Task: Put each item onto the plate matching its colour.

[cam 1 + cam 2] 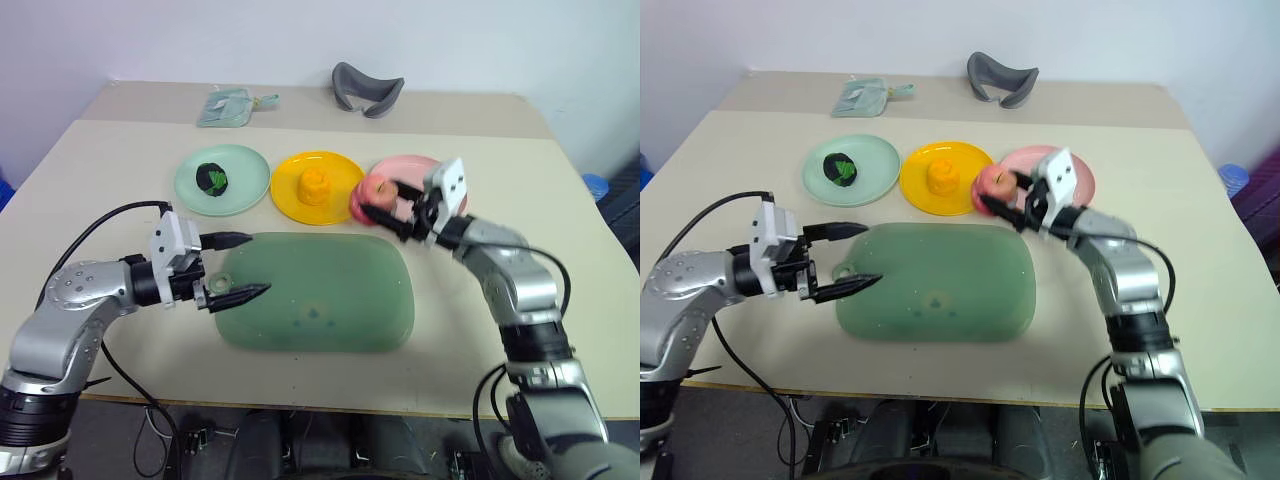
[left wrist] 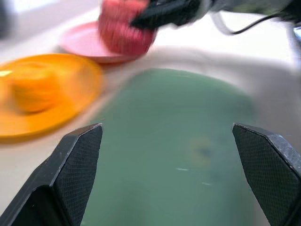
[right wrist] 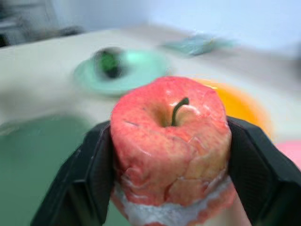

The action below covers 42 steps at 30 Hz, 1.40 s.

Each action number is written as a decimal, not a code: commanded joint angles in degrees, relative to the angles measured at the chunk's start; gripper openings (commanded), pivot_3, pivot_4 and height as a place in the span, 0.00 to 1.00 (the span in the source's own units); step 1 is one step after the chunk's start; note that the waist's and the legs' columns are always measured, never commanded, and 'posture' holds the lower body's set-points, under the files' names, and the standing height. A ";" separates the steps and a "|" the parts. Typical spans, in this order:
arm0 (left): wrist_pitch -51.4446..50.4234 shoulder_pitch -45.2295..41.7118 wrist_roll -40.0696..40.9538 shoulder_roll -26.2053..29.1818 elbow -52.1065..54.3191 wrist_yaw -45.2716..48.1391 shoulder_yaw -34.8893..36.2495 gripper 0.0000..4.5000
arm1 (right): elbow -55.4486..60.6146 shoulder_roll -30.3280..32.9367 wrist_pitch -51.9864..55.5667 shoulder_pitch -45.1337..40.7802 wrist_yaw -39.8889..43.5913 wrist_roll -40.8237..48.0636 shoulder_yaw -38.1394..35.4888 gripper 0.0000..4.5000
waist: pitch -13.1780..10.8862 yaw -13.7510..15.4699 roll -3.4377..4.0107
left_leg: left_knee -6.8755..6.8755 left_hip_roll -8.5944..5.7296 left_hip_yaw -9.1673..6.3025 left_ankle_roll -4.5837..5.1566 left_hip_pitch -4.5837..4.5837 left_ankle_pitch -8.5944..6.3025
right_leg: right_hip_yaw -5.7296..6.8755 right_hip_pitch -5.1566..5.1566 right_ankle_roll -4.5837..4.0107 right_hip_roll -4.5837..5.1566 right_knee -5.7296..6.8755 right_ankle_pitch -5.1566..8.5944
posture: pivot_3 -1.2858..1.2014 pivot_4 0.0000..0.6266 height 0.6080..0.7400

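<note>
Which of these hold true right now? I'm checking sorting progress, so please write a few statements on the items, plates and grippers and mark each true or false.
1. The dark green ball lies on the mint green plate. True.
2. The orange-yellow piece lies on the pink plate. False: it sits on the yellow plate.
3. The right gripper is shut on the pink-red apple. True.
4. The apple still lies on the large green tray. False: it is held up at the near edge of the pink plate.
5. The left gripper holds an item. False: it is open and holds nothing, at the tray's left end.
</note>
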<state>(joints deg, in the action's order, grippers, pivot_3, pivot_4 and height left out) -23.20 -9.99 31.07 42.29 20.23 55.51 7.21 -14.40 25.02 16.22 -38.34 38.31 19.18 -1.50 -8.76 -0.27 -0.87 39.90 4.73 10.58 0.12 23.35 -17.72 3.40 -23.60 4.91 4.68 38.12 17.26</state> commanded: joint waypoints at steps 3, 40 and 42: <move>-1.29 -1.77 -4.26 -2.83 3.56 -8.54 -2.35 1.00 | -26.97 -0.03 -11.49 -12.53 -4.57 -5.09 -3.85 0.61 | -0.01 -0.54 0.01 | -0.07 0.01 0.02 -0.01 0.00 0.00 | 0.00 -0.04 -0.01 -0.01 0.00 0.01 | 0.52 0.24 1.00; 5.33 1.94 -2.88 -3.44 -1.78 -5.20 1.22 1.00 | 33.89 13.55 2.35 40.84 6.19 8.84 -19.05 0.99 | -0.21 -0.43 0.44 | -0.19 0.02 0.14 -0.06 -0.06 0.03 | -0.14 -0.08 0.02 -0.01 -0.02 0.00 | 0.52 0.24 1.00; 3.37 3.65 -0.64 -2.30 0.02 -4.44 2.63 1.00 | 36.81 13.35 3.13 45.05 6.59 10.83 -21.58 0.99 | -0.21 -0.44 0.45 | -0.20 0.01 0.13 -0.06 -0.09 0.03 | -0.14 -0.06 0.02 -0.02 -0.02 0.00 | 0.52 0.24 1.00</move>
<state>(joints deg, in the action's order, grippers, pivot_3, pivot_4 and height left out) -18.75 -6.87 27.88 39.05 17.23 50.34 7.40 18.18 37.75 19.15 5.85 44.51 27.58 -19.63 -8.97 -0.71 -0.43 39.70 4.74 10.71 0.06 23.26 -17.69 3.26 -23.67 4.93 4.66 38.10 17.26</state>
